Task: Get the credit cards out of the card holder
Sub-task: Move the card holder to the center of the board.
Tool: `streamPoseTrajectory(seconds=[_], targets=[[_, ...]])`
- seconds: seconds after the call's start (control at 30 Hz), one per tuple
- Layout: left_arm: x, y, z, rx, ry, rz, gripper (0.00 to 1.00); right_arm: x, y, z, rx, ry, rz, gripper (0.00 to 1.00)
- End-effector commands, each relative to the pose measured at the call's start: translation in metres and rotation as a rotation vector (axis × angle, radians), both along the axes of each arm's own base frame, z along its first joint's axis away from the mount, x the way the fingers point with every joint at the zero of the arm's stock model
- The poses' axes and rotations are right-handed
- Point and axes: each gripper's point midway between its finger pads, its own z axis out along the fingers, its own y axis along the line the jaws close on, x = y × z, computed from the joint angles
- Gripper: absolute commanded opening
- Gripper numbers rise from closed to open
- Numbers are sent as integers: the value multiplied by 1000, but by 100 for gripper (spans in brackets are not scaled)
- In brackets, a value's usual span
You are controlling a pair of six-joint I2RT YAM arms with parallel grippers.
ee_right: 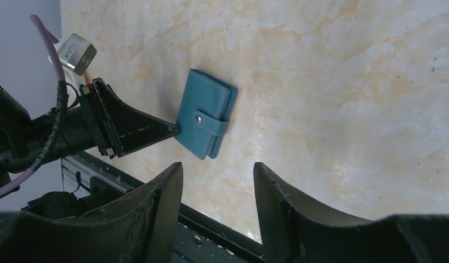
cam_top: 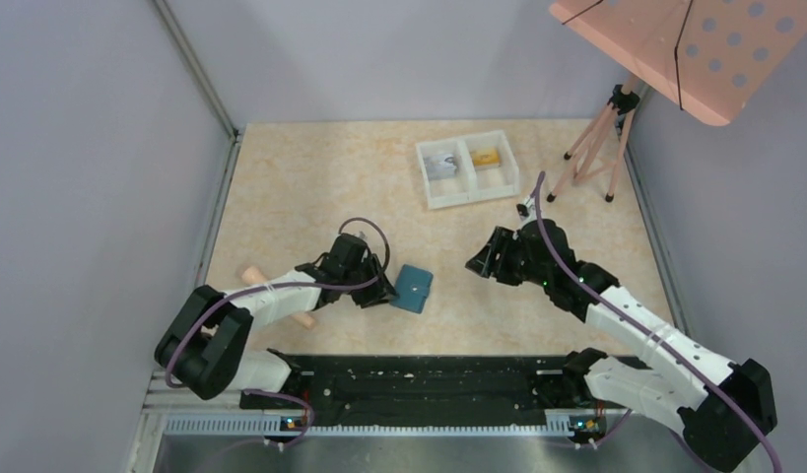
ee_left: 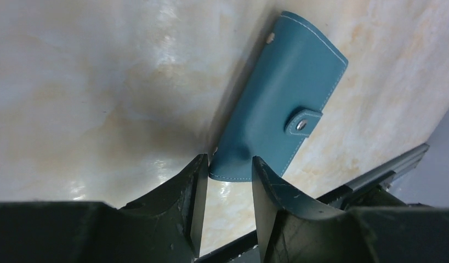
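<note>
The card holder [cam_top: 413, 288] is a teal-blue wallet lying snapped closed on the table in front of the arms. My left gripper [cam_top: 379, 291] is just left of it. In the left wrist view the card holder [ee_left: 282, 98] has its near corner right at the tips of my left gripper [ee_left: 227, 161], whose jaws stand apart and do not clamp it. My right gripper [cam_top: 478, 264] hovers to the right of the wallet, open and empty. The right wrist view shows the card holder [ee_right: 205, 112] beyond my right gripper [ee_right: 217, 170]. A greyish credit card [cam_top: 440, 165] and an orange one [cam_top: 485, 157] lie in the white tray [cam_top: 475, 199].
A pink tripod [cam_top: 601, 148] carrying a perforated board [cam_top: 685, 49] stands at the back right, next to the tray. A pinkish peg [cam_top: 251, 274] lies by the left arm. A black rail [cam_top: 419, 379] runs along the near edge. Walls close in both sides.
</note>
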Motion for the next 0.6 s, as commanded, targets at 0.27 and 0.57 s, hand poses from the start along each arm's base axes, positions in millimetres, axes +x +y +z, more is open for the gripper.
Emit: streamPoseTrajectory(seconds=[0.27, 0.57], targets=[[-24, -68, 30, -282, -77, -175, 36, 0, 26, -10, 8, 21, 46, 47], [5, 4, 39, 103, -205, 35, 36, 4, 56, -36, -156, 11, 99, 47]])
